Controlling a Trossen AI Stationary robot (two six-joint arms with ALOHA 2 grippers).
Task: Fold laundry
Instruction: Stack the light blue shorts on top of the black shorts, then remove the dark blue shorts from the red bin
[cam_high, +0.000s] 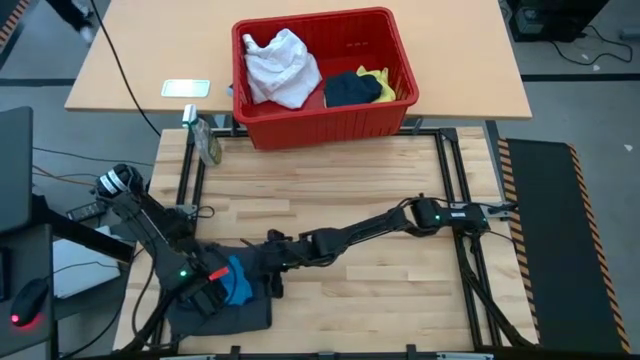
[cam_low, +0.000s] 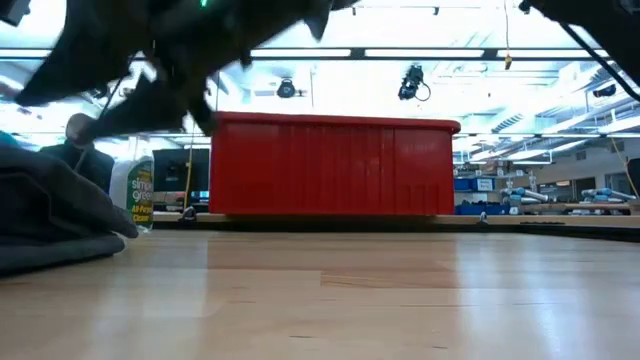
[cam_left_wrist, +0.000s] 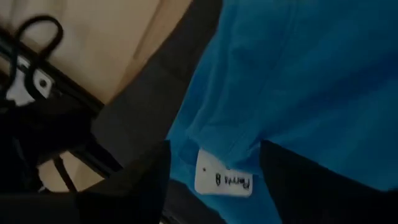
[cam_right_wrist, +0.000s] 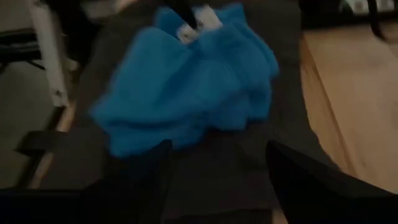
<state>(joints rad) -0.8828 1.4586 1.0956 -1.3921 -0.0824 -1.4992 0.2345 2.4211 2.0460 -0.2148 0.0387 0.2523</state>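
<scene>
A bright blue garment (cam_high: 238, 282) lies bunched on a dark grey garment (cam_high: 225, 310), which is spread flat at the table's near left corner. My left gripper (cam_high: 215, 284) hangs open, pointing down over the blue garment's left edge; its fingers stand apart over the blue cloth and a white label (cam_left_wrist: 224, 179). My right gripper (cam_high: 272, 275) reaches in from the right, open, just right of the blue garment (cam_right_wrist: 186, 87), slanting down toward it. White (cam_high: 280, 65), dark navy (cam_high: 350, 90) and yellow (cam_high: 383, 85) garments lie in the red basket (cam_high: 330, 125).
The red basket stands at the table's far middle. A spray bottle (cam_high: 207, 143) stands left of it, and a small white device (cam_high: 186, 88) lies on the table behind. Bare wood (cam_high: 360, 290) stretches over the table's middle and right. Black frame rails (cam_high: 190, 180) run along the table's sides.
</scene>
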